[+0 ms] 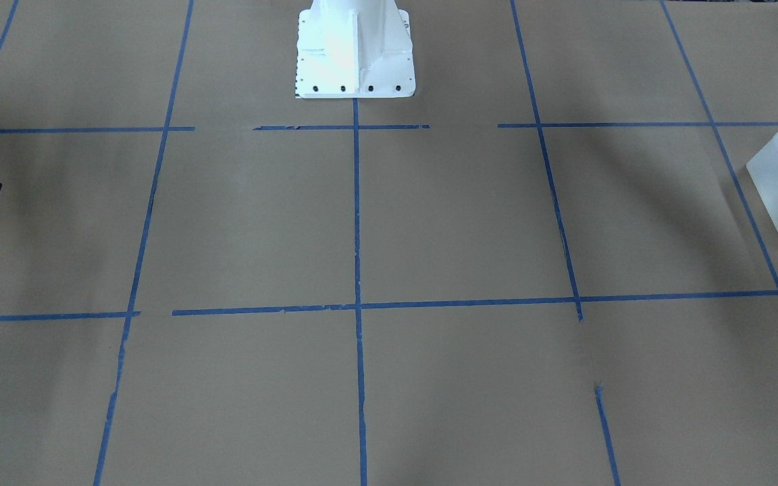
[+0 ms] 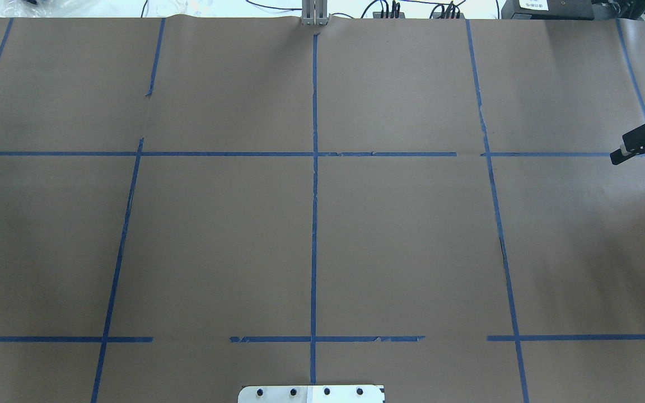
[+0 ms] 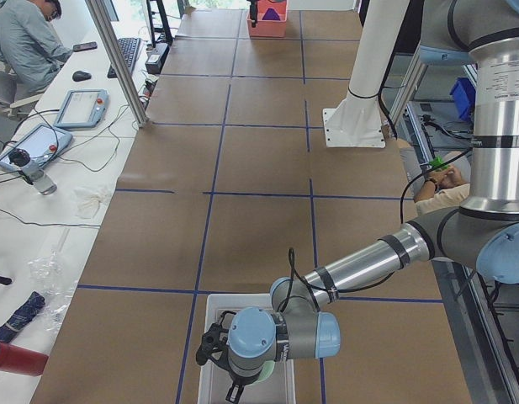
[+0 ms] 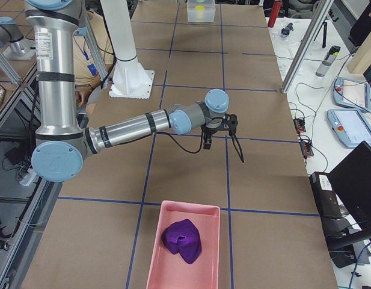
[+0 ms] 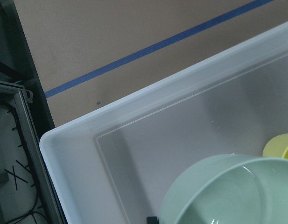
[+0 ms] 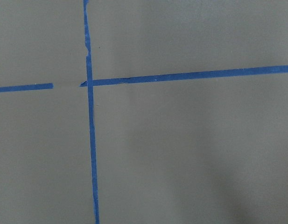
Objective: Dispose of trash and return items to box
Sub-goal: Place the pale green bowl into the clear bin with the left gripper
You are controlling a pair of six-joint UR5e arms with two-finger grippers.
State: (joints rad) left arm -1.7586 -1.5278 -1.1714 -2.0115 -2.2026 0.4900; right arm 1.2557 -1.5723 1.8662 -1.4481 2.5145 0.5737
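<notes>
The box (image 1: 774, 196) is sitting on the brown paper at the table's left end. The left gripper (image 3: 234, 391) is hanging over it and pointing down, and its jaws are closed. In the left wrist view a pale green bowl (image 5: 218, 191) is filling the lower right, over the box's floor. Beside it a sliver of the yellow cup (image 5: 280, 147) is showing inside the box, too little to tell its long axis or which way its mouth is facing. Farther along, the right gripper (image 2: 636, 162) is hovering over the paper, jaws apart and gripping nothing. At the far end a pink tray (image 4: 155, 253) is holding a crumpled purple lump (image 4: 182, 241).
</notes>
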